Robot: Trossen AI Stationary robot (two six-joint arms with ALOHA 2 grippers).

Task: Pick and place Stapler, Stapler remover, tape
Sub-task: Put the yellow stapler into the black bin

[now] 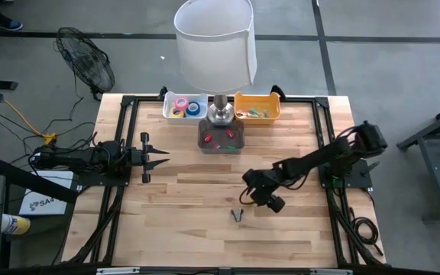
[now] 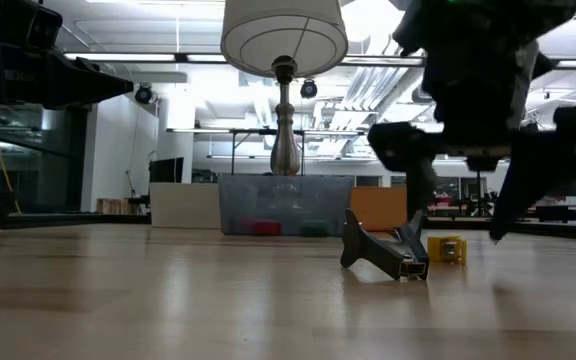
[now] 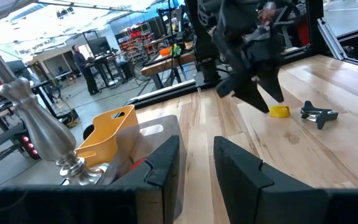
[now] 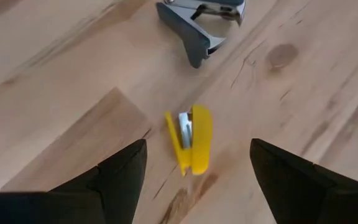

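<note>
- The right gripper [image 4: 194, 165] is held spread wide just above the yellow stapler [image 4: 191, 140], nothing grasped.
- The remover [image 4: 204, 28] lies on the table [image 1: 189, 221] near the stapler.
- The tape [image 1: 183, 107] sits in the white tray [image 1: 166, 111].
- The left gripper [image 1: 161, 157] is parked at the left edge, jaws narrowly parted, empty.

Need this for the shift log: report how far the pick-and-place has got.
Done, it seems: tape rolls sit in the white tray. In hand: the right gripper hovers open over the small yellow stapler, not yet gripping. Left: the stapler and the grey staple remover both lie on the table. The left gripper waits at the left side.
</note>
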